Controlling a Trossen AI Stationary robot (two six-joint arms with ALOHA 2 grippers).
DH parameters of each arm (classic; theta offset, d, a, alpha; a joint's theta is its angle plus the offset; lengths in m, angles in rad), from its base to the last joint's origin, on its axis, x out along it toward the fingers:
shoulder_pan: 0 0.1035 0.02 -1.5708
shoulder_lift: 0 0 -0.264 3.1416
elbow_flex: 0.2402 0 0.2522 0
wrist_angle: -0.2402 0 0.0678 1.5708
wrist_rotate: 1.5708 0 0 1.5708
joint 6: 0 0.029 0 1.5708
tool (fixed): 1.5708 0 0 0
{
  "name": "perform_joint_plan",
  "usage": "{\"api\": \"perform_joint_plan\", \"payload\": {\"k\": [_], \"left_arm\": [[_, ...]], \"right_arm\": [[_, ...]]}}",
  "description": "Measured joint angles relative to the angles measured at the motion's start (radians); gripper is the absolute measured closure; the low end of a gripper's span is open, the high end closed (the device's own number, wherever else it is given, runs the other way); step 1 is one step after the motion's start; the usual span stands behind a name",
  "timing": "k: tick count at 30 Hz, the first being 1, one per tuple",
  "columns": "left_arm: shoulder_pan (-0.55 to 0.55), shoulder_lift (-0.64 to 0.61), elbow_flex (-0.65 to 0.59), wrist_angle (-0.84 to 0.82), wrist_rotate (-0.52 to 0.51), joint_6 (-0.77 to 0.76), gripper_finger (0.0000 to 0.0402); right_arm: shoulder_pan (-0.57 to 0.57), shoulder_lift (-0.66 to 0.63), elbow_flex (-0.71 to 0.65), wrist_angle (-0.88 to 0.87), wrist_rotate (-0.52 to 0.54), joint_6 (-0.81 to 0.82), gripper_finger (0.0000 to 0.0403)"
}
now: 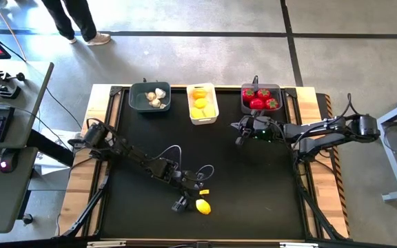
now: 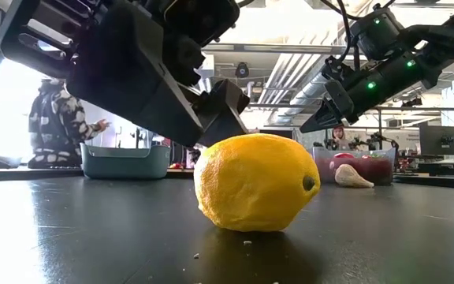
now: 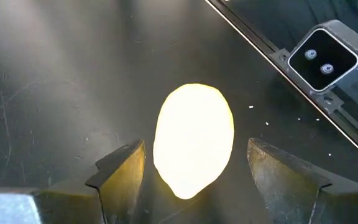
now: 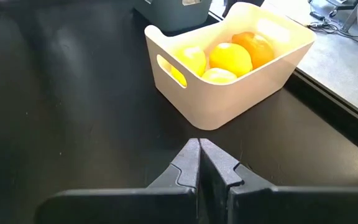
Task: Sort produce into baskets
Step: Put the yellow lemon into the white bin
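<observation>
**Operator:** Lemon (image 2: 256, 183) is filling the low view, lying loose on the black mat (image 1: 143, 213) near the front edge. I'm holding the left gripper (image 1: 191, 195) just behind it, fingers spread wide to either side of the fruit and, as far as I can tell from the wrist view, not touching it.

**Observer:** So you're carrying nothing yet?

**Operator:** Nothing. I'm reading this as the start of the pick on a stray piece. Next I'm needing to ease forward so the pads straddle the widest part, close, then carry it up to the white basket (image 1: 202, 103) at the back centre, where the other yellow pieces (image 4: 230, 58) are sitting.

**Observer:** And the other bins?

**Operator:** Going across the back: the left grey basket (image 1: 149, 97) is holding the pale garlic-like pieces (image 1: 156, 96), the white one the lemons, the right grey basket (image 1: 260, 98) the red ones (image 1: 261, 98).

**Observer:** Right arm?

**Operator:** Right gripper (image 1: 242, 134) is waiting, pinched shut on nothing, just in front of the red basket.
</observation>
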Motion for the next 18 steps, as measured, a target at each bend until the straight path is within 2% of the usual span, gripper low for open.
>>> {"api": "perform_joint_plan", "payload": {"k": [18], "left_arm": [[-0.004, 0.047, 0.000, 0.029, -0.002, 0.066, 0.0138]], "right_arm": [[0.000, 0.000, 0.000, 0.003, 0.000, -0.008, 0.0403]]}}
